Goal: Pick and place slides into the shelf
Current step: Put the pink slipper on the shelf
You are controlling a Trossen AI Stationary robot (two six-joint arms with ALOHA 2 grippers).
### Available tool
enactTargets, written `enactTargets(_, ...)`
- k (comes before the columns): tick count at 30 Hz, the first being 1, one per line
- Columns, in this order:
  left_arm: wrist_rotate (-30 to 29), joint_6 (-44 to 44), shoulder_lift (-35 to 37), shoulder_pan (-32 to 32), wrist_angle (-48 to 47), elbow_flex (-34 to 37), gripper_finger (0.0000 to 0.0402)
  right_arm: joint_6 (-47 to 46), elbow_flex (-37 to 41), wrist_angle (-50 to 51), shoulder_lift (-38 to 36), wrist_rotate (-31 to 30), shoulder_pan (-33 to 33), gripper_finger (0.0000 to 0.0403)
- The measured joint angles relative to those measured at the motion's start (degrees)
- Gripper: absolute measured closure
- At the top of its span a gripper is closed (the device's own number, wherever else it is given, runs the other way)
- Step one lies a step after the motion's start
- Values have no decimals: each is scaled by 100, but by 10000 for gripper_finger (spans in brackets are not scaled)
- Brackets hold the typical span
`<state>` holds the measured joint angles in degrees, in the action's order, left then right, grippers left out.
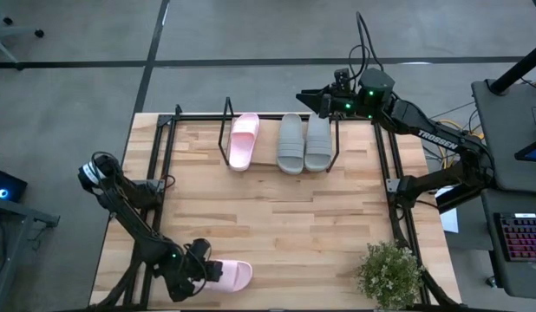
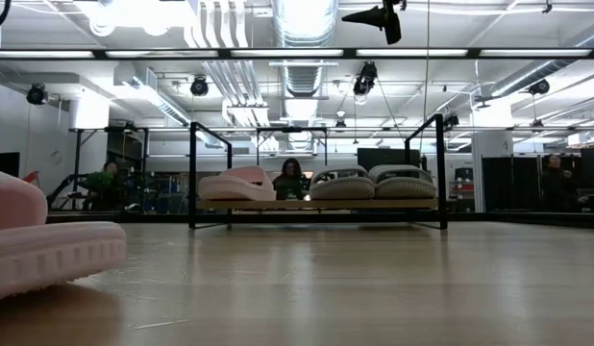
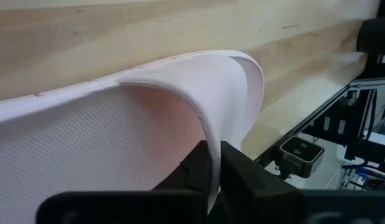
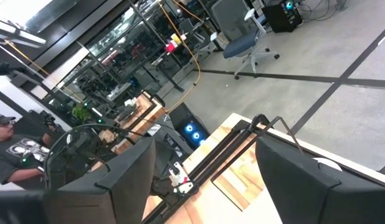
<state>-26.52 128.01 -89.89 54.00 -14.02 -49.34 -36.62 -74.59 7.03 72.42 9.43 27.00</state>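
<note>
Now I see my left gripper [image 1: 201, 270] at the lower left of the high view, low over the butcher-block wooden tabletop [image 1: 277, 225], with its two dark fingers [image 3: 242, 180] clenched on the wide strap of a pale pink foam slide [image 1: 232, 276]. In the left wrist view the strap is pinched thin between the fingers, and this slide lies flat on the wood near the front edge.

At the upper middle of the high view stands the low shelf with a light wood board and thin black metal frame [image 1: 223, 130]. On it lie the other pale pink foam slide [image 1: 244, 140] at the left, then the two light grey foam slides [image 1: 304, 143] touching side by side. Between the pink one and the grey pair a gap is free on the board. In the low view the black uprights of the shelf stand at both ends of the row.

My right gripper [image 1: 313, 101] hangs at the upper right of the high view, just behind the right end of the shelf, its fingers [image 4: 292, 171] spread wide and holding nothing.

A small green potted plant [image 1: 389, 273] stands at the lower right of the tabletop, well apart from the held slide. Black frame rails [image 1: 160, 152] run along both sides of the tabletop. In the low view a person [image 2: 291, 180] sits far behind the shelf.
</note>
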Motion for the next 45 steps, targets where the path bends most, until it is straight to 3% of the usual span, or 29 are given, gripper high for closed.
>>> enactTargets(6,-179,-89,90,-4,-27,4,399,0,0,0,0,10,0,141)
enactTargets(18,-1924,-109,1184,-114,-1119,11,400,8,0,-13,0,310,0,132)
enactTargets(27,-4113,-150,2008,-283,-1985,13,401,-163,0,-23,-2,623,-194,138)
enactTargets(38,-5534,-1528,2921,-1144,-2090,7,401,842,0,-234,-2,612,-906,144)
enactTargets(42,-6254,-1636,3158,-1471,-2040,-28,401,1237,0,-368,-2,599,-1239,145)
enactTargets(45,-6296,-1794,3301,-1761,-1974,-72,401,1687,0,-466,-2,518,-1496,145)
